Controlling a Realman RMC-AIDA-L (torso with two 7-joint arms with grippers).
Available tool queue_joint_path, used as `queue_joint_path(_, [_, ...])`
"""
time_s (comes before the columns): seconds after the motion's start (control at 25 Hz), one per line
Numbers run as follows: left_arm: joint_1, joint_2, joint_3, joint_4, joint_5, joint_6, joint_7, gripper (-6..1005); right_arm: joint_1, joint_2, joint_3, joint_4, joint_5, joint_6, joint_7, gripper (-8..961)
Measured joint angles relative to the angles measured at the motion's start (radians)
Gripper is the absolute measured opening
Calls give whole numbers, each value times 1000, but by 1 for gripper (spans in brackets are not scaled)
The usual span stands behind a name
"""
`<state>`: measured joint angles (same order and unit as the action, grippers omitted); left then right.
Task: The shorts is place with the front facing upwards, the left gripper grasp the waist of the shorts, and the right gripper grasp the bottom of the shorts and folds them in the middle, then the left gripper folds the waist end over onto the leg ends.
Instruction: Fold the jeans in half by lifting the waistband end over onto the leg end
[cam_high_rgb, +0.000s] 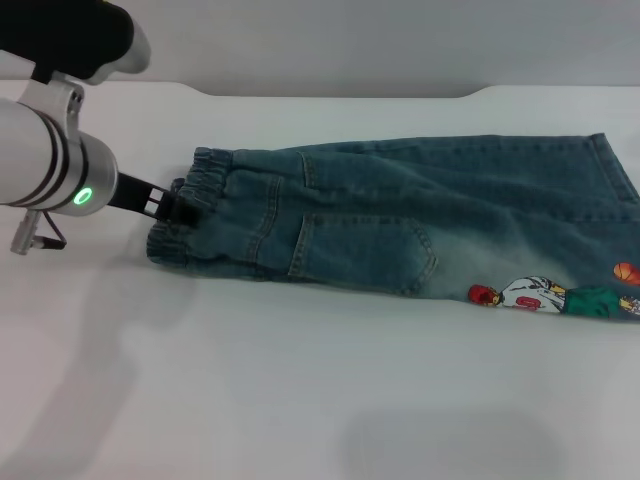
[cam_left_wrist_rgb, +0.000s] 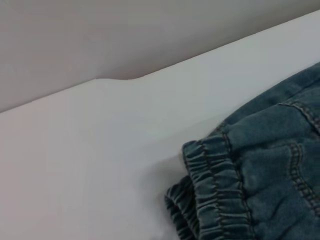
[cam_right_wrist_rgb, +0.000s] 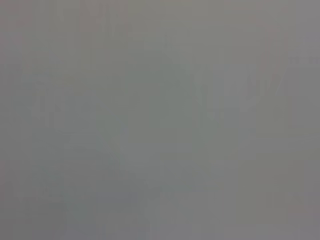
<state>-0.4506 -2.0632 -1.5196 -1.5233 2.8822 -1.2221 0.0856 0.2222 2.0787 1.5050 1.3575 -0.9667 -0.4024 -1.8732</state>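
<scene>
Already the shorts (cam_high_rgb: 400, 225) look doubled lengthwise, 1 leg lying over the other, so my judgement is that the middle fold is made and the last step is in hand: taking the waist of the shorts (cam_high_rgb: 195, 215) across onto the leg ends (cam_high_rgb: 615, 230). The left gripper (cam_high_rgb: 178, 203) sits at the puckered elastic band on the left side of the white table (cam_high_rgb: 300, 400), its black fingers at the cloth, though whether they are clamped on it or merely around it I cannot tell. The right gripper is nowhere in the head view, and its wrist view gives only flat grey. The move calls for a firm pinch through both layers, then a lift and a sweep rightward. The denim is faded pale near the thigh, with a stitched pocket (cam_high_rgb: 360, 250) and a cartoon patch (cam_high_rgb: 555, 297) by the hem
</scene>
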Motion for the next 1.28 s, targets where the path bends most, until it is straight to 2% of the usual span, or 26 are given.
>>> queue_joint_path(0.36, [-2,0,19,12,0,5,-1,852,34,0,56,-25,-299,-31,202,0])
queue_joint_path(0.48, [1,-1,22,12,-4,4,-1,851,49,-4,57,-29,-508,-84,405,0])
queue_joint_path(0.52, [1,-1,23,12,-5,4,-1,851,52,-6,49,-37,-634,-139,530,0])
queue_joint_path(0.56, [1,-2,25,13,-7,4,-2,851,49,-8,13,-65,-881,-276,777,-1])
queue_joint_path(0.64, [1,-2,28,12,-10,4,-2,850,36,-8,-46,-122,-1120,-458,1018,-1])
queue_joint_path(0.68, [1,-2,28,12,-9,4,-2,850,36,-8,-46,-122,-1120,-458,1018,-1])
queue_joint_path(0.76, [1,-2,29,8,-10,1,-4,850,33,-7,-122,-229,-1300,-651,1201,-1])
queue_joint_path(0.84, [-2,-1,31,3,-10,-5,-6,850,65,-4,-198,-382,-1400,-799,1295,-1])
queue_joint_path(0.92, [-3,-1,33,-10,-9,-12,-12,850,108,0,-263,-520,-1425,-869,1322,-1])
queue_joint_path(1.0, [-3,-1,34,-34,-8,-20,-20,850,152,7,-356,-642,-1370,-907,1344,0])
queue_joint_path(1.16, [1,2,31,-65,-1,-23,-24,850,171,6,-532,-710,-1153,-917,1386,0])
queue_joint_path(1.28, [0,3,31,-68,5,-28,-24,851,167,8,-615,-730,-1084,-911,1389,0])
